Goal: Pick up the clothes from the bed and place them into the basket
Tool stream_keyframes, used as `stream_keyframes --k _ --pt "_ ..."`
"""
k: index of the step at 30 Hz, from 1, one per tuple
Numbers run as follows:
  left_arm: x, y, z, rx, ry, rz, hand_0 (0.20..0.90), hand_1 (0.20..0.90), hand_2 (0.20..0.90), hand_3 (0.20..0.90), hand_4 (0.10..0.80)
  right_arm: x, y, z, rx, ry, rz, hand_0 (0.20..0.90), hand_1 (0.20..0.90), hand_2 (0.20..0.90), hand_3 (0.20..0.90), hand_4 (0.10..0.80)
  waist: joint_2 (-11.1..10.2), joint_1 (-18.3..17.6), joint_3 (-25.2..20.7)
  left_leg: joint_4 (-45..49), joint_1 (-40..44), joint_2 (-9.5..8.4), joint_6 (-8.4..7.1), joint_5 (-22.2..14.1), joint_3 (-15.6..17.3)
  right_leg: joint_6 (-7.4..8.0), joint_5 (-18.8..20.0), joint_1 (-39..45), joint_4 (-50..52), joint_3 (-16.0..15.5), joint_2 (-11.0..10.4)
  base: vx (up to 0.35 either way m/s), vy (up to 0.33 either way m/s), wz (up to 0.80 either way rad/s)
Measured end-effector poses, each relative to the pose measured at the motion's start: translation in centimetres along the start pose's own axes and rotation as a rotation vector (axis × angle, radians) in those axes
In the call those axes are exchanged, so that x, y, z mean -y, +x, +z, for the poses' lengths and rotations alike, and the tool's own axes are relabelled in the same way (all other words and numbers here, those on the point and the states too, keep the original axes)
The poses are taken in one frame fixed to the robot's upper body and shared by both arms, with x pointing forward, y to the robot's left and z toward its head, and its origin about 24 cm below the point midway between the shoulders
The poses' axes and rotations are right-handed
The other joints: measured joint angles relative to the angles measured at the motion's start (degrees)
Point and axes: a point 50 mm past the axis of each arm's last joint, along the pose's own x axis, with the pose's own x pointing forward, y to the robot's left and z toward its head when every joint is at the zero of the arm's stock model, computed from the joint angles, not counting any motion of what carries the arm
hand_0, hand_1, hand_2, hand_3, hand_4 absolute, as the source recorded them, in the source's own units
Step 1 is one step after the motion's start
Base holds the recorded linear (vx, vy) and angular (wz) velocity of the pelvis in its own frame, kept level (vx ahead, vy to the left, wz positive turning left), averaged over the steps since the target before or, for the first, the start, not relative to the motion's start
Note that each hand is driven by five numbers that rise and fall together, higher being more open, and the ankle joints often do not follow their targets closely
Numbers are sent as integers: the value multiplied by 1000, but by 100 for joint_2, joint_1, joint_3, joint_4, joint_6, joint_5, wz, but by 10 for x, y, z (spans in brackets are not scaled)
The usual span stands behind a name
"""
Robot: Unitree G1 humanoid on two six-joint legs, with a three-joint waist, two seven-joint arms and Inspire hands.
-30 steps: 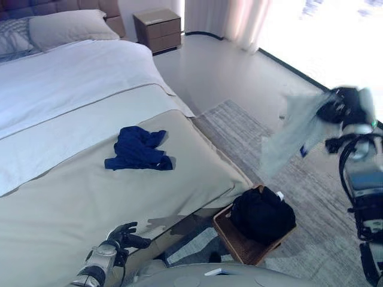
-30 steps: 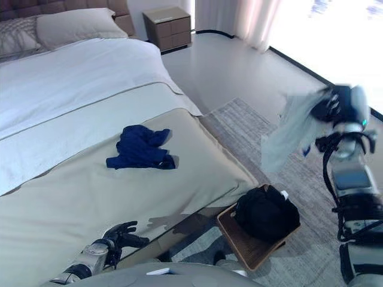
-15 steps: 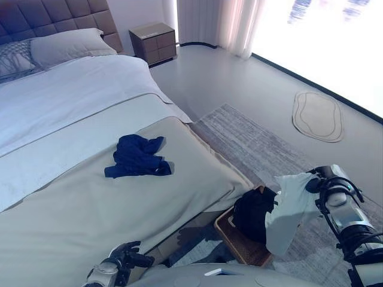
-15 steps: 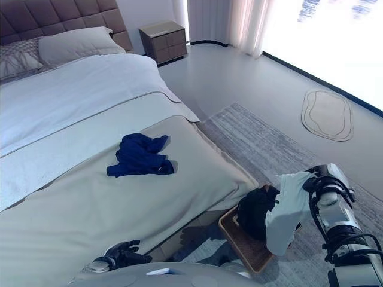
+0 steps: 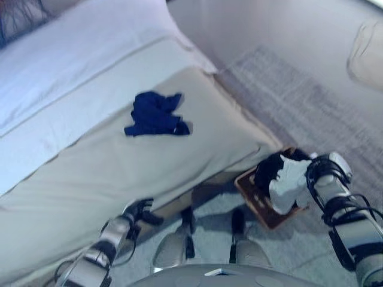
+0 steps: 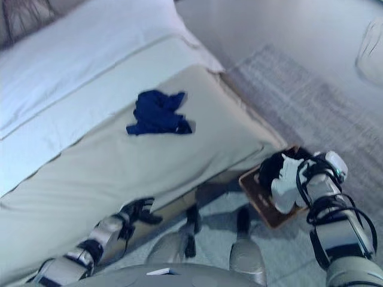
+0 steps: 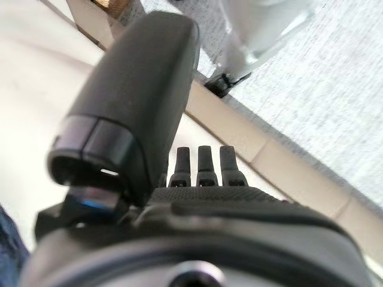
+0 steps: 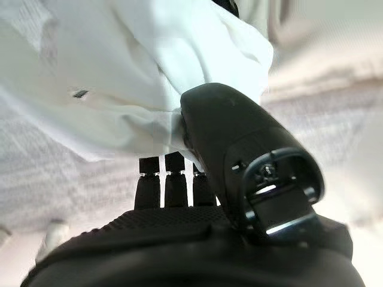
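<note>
White crumpled cloth (image 5: 286,182) hangs clenched in the right robot hand (image 5: 315,171) over the brown basket (image 5: 263,203); left robot hand (image 5: 139,210) relaxed.

- The right arm comes in from the lower right, bent upward at the elbow, its forearm rising to the wrist.
- The right hand (image 6: 306,173) has its thumb and fingers (image 8: 176,180) pinching a white garment (image 5: 286,183).
- The left arm reaches low on the left; the left hand (image 5: 136,211) holds nothing, fingers (image 7: 205,166) loosely extended.
</note>
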Motion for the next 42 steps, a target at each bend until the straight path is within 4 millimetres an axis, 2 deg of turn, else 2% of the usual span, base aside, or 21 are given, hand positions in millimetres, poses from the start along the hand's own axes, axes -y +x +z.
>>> stream_keyframes --k 2,5,12,17,20,23,24,26,30,33,38,41,42 --pt "-2 3 21 64 -7 -2 900 900 900 900 800 3 1 7 -17 -21 17 900 900 900 900 800 93 18 298 -5 -62 12 -14 53 -10 -13 25 -71 19 -4 5 -70 11 -1" --pt "-3 3 35 118 -26 -4 900 900 900 900 800 1 1 5 -36 -13 27 900 900 900 900 800 143 -12 507 -21 -62 -6 -7 61 5 -13 27 -81 14 9 -3 -8 44 -3" --pt "-7 0 38 149 -33 -1 900 900 900 900 800 5 2 4 -43 4 16 900 900 900 900 800 115 -138 582 -41 17 -85 7 76 65 -41 51 -10 -5 37 -90 -7 30 -2" --pt "-19 -1 40 151 -18 15 900 900 900 900 800 -4 1 0 -56 -44 193 900 900 900 900 800 -81 -144 713 -42 220 -56 7 75 66 -33 43 206 -10 22 -85 49 -30 0" --pt "-23 -2 39 150 -26 26 900 900 900 900 800 -1 2 4 -28 -36 190 900 900 900 900 800 -173 -159 773 -44 299 -43 6 75 62 -28 37 285 -10 14 -78 97 37 2" --pt "-25 -3 34 142 -47 38 900 900 900 900 800 18 -1 31 105 -19 127 900 900 900 900 800 -233 -203 812 -66 319 -42 4 67 65 -12 27 297 -10 16 -69 102 105 0" --pt "-24 -4 31 139 -51 42 900 900 900 900 800 28 -6 46 187 -12 78 900 900 900 900 800 -245 -229 816 -66 322 -42 12 56 59 -10 26 307 -10 10 -65 116 157 4" --pt "-18 -6 23 133 -76 45 900 900 900 900 800 46 -21 76 357 18 -27 900 900 900 900 800 -262 -235 824 -68 410 -50 42 -27 48 -2 21 413 -10 -13 -39 145 198 8" --pt "-6 -8 -1 73 -132 41 900 900 900 900 800 60 -52 118 612 39 -123 900 900 900 900 800 -380 -207 785 -70 552 -101 60 -193 -44 13 -26 605 -10 -110 -89 141 217 15" --pt "2 -9 -15 24 -157 35 900 900 900 900 800 59 -64 131 713 -21 -160 900 900 900 900 800 -492 -88 723 -71 551 -179 85 -207 -220 70 -59 726 -9 -313 -146 137 245 36" --pt "11 -10 -33 -45 -175 24 900 900 900 900 800 46 -66 139 741 -153 -144 900 900 900 900 800 -656 321 603 -47 482 -352 171 -138 -719 104 -145 920 -5 -766 -246 93 204 54" --pt "12 -10 -38 -66 -173 22 900 900 900 900 800 41 -65 153 737 -178 -121 900 900 900 900 800 -663 698 588 10 371 -479 205 -104 -975 142 -215 975 25 -1055 -320 75 131 52" --pt "12 -10 -37 -67 -170 22 900 900 900 900 800 39 -63 156 726 -194 -115 900 900 900 900 800 -670 769 585 20 368 -469 201 -83 -1057 152 -230 995 26 -1131 -332 56 53 51"
